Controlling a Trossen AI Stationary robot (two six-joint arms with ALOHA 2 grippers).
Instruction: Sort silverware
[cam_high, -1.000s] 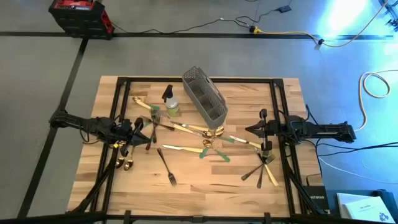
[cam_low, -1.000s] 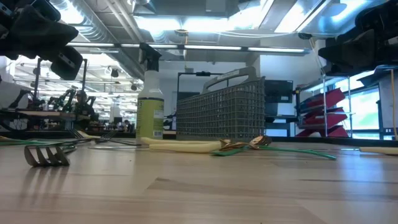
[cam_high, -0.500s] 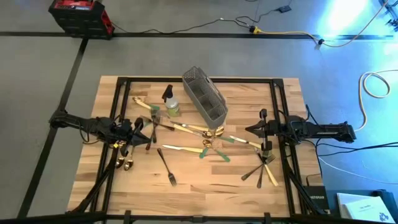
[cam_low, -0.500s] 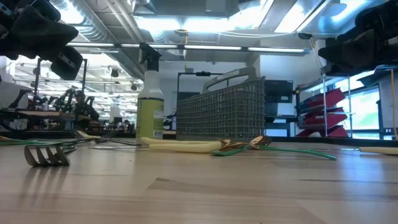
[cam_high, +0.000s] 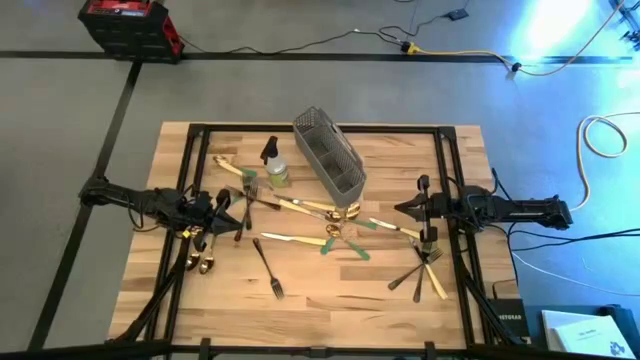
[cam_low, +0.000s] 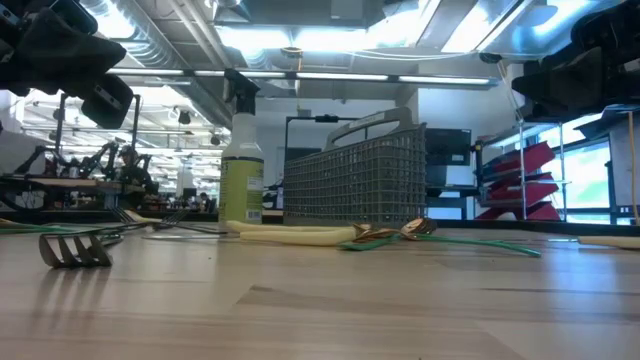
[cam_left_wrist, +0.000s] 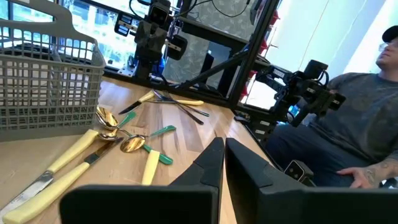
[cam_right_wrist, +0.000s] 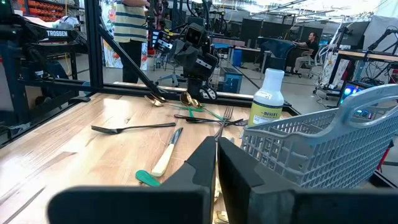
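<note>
Silverware (cam_high: 330, 225) scattered loose at table centre, unsorted. Left gripper (cam_high: 243, 208) at 9 o'clock, right gripper (cam_high: 400, 209) at 3 o'clock: both closed, empty (parked clear, presumably pre-start).

Bright ceiling lights (cam_low: 300, 40) are flooding the room and washing out the low view's top. A blue-white glare (cam_high: 560, 25) is blooming at the high view's top right. The table (cam_low: 320, 310) nearest the low camera is blurring, and the fork (cam_low: 75, 248) there is looking soft. Shadows are lying faint.
</note>
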